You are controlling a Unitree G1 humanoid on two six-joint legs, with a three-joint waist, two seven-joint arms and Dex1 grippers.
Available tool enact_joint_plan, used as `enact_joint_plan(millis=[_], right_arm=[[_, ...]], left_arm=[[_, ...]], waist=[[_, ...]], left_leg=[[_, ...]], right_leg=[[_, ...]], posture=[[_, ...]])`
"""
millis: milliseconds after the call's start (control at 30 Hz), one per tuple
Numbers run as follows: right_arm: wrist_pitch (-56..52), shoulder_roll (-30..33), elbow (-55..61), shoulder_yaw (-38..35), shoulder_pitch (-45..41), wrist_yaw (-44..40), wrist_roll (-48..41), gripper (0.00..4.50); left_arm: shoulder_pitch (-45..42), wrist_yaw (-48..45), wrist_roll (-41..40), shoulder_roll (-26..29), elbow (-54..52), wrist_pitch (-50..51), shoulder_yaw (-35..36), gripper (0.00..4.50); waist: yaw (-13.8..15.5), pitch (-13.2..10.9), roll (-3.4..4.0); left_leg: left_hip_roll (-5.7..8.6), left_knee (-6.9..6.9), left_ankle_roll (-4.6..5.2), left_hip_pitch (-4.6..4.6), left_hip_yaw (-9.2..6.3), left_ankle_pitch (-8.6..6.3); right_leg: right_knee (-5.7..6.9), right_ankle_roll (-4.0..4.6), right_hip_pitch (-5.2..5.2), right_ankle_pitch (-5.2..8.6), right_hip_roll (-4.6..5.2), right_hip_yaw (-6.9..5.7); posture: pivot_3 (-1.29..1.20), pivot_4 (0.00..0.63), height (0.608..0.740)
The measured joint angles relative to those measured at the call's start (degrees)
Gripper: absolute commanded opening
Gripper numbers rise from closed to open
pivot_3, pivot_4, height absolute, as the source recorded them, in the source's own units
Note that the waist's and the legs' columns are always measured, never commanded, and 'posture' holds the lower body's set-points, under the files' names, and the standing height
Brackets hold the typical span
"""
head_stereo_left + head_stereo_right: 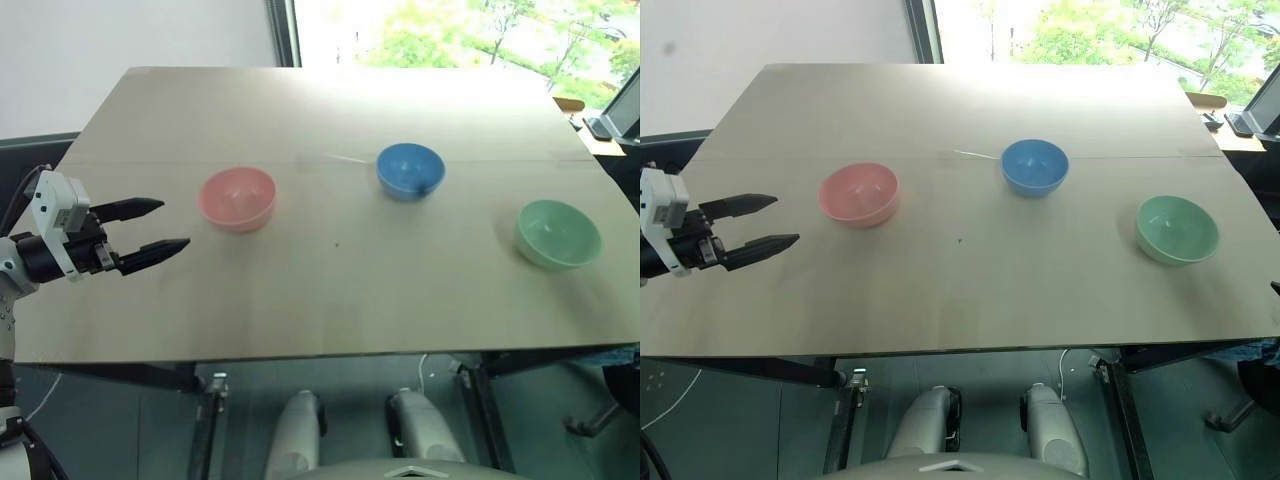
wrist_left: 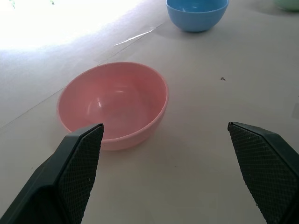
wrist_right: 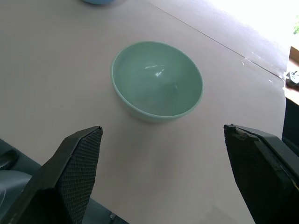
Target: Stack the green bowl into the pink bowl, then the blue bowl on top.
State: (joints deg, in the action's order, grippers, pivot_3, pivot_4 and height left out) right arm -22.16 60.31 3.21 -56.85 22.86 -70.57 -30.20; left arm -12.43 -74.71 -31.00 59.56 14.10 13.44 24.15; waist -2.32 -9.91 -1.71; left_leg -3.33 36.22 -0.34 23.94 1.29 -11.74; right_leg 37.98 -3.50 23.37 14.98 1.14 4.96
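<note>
While the three bowls sit apart and upright on the table (image 1: 330, 290), my left gripper (image 1: 158, 228) hovers near the pink bowl (image 1: 237, 198), jaws spread wide and empty. From the pink bowl, the blue bowl (image 1: 410, 170) lies to the right and slightly farther back, the green bowl (image 1: 557, 233) well beyond it. My right gripper (image 3: 163, 177) faces the green bowl, jaws spread, holding nothing

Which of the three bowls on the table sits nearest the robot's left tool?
The pink bowl: it sits just beyond the open left tool, while the blue bowl and green bowl lie farther right.
</note>
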Motion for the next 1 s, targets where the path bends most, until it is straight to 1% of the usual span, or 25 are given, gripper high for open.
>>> enact_joint_plan(millis=[133,400,533,600,667,800,867,1000], right_arm=[[-0.2,0.0,0.3,0.7,-2.1,0.2,0.1,4.36],[1.3,-0.6,-0.2,5.7,-6.5,1.0,0.7,4.36],[2.9,-2.8,0.5,14.0,-13.8,4.2,1.0,4.36],[2.3,-5.0,4.1,21.3,-19.3,7.7,0.9,4.36],[2.1,-6.8,7.3,25.9,-22.4,9.8,0.9,4.36],[2.3,-12.0,14.6,39.4,-30.9,11.7,0.7,4.36],[2.3,-14.6,15.3,43.5,-34.7,12.4,0.7,4.36],[2.5,-19.3,15.4,50.2,-40.8,13.3,0.9,4.36]], left_arm=[[-1.6,0.0,0.3,0.0,-0.2,0.6,-1.1,4.5],[-1.9,0.1,0.2,-0.8,-3.7,2.7,-2.3,4.5],[-2.1,2.5,0.8,-2.7,-8.1,3.6,-4.6,4.5],[-2.9,6.9,5.0,-3.1,-10.6,3.7,-8.1,4.5],[-4.1,9.6,8.2,-2.9,-12.1,4.3,-10.8,4.5],[-12.3,13.7,18.6,-1.8,-13.6,6.3,-21.5,4.5],[-16.8,14.5,23.2,-1.8,-12.1,6.2,-25.9,4.5],[-23.3,13.5,29.6,-3.5,-7.6,4.8,-33.3,4.5]], waist=[[0.0,0.0,0.0],[0.0,0.0,0.0],[-0.1,0.0,0.01],[-0.1,0.0,0.01],[-0.1,0.0,0.02],[0.3,0.0,0.03],[0.5,0.0,0.02],[0.5,0.0,0.03]], left_leg=[[0.0,0.03,0.0,0.0,0.0,0.0],[0.01,0.01,0.0,0.0,-0.02,0.0],[0.01,0.11,0.0,-0.02,0.0,0.0],[0.0,0.11,0.0,-0.04,-0.03,0.0],[0.0,0.1,0.0,-0.03,-0.06,0.0],[0.02,0.12,0.0,0.13,-0.12,0.0],[0.04,0.19,0.0,0.32,-0.16,0.0],[0.04,0.32,0.0,0.69,-0.3,0.01]], right_leg=[[0.01,-0.01,-0.01,0.0,0.0,0.0],[0.02,-0.16,-0.01,-0.13,-0.02,-0.01],[0.08,-0.17,-0.03,-0.14,-0.01,0.02],[0.14,-0.04,-0.02,-0.23,-0.06,0.03],[0.16,-0.03,-0.01,-0.24,-0.09,0.01],[0.14,-0.01,0.07,-0.26,-0.11,-0.04],[0.07,0.0,0.13,-0.27,-0.09,-0.09],[0.08,0.0,0.39,-0.28,-0.1,-0.23]], posture=[[0.0,0.15,0.74],[0.0,0.15,0.74],[0.0,0.15,0.74],[0.0,0.15,0.74],[0.0,0.15,0.74],[0.0,0.15,0.74],[0.0,0.15,0.74],[0.0,0.15,0.74]])
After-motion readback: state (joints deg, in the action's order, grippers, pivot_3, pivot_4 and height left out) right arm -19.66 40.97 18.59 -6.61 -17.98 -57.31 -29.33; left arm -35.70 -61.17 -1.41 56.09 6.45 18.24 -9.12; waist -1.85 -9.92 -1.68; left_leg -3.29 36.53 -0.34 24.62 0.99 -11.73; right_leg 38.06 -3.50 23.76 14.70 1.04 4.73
